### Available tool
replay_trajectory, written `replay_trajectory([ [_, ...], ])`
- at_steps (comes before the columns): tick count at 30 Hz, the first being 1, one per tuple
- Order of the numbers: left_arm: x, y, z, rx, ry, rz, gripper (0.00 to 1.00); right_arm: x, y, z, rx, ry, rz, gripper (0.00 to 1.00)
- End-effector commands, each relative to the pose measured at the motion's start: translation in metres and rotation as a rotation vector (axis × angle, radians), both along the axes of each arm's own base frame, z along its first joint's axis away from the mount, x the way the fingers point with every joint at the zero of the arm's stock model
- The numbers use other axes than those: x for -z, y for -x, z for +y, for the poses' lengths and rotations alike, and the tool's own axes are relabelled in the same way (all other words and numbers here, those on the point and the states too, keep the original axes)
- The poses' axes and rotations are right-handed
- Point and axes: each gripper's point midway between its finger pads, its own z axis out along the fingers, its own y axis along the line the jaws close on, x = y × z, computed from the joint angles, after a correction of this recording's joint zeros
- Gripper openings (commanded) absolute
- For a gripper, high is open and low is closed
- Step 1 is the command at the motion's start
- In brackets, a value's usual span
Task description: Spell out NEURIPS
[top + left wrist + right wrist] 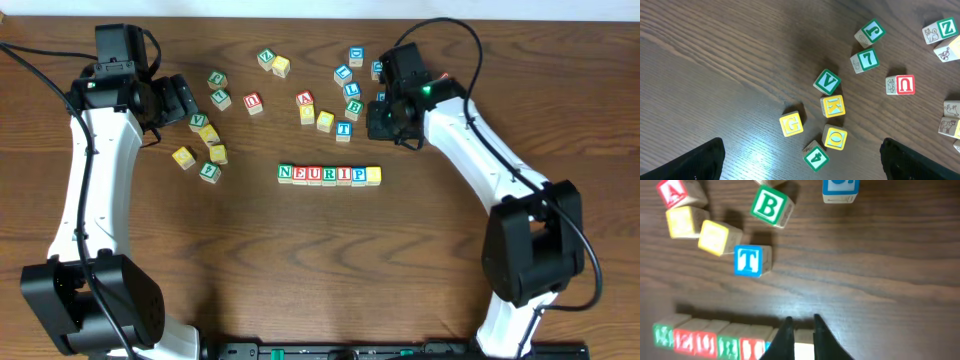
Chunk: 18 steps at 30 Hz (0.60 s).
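Note:
A row of wooden cubes reads N point(285, 174), E point(299, 174), U point(314, 174), R point(329, 174), I point(344, 174), P point(358, 174). It ends in a yellow-faced cube point(373, 174) whose letter I cannot read. My right gripper point(378, 128) hovers behind the row's right end, fingers a narrow gap apart and empty. In the right wrist view the fingers point(802, 322) frame that last cube point(804, 347), and the blurred row point(705, 342) runs off to the left. My left gripper point(185, 100) is wide open and empty point(802, 162) over loose cubes.
Loose cubes lie behind the row: T point(343, 129) point(748, 260), B point(353, 108) point(768, 206), red A point(305, 99). At the left lie V point(827, 82), K point(833, 106), G point(791, 124), O point(835, 137), 4 point(816, 157) and a red cube point(905, 85).

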Motion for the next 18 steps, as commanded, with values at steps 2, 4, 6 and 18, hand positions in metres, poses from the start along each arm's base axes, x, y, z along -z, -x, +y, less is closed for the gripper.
replay_trajectory([
  [2, 0.002, -0.002, 0.002, -0.007, -0.006, 0.007, 0.98, -0.084, 0.005, -0.003, -0.045, -0.035, -0.165, 0.17],
  [4, 0.002, -0.002, 0.002, -0.007, -0.006, 0.007, 0.98, -0.119, 0.017, -0.008, -0.054, -0.045, -0.226, 0.31],
  [6, 0.002, -0.002, 0.002, -0.007, -0.006, 0.007, 0.98, -0.147, 0.031, -0.018, -0.044, -0.042, -0.274, 0.52],
  [18, 0.002, -0.002, 0.002, -0.008, -0.006, 0.007, 0.98, -0.217, 0.127, -0.078, -0.025, 0.084, -0.351, 0.99],
])
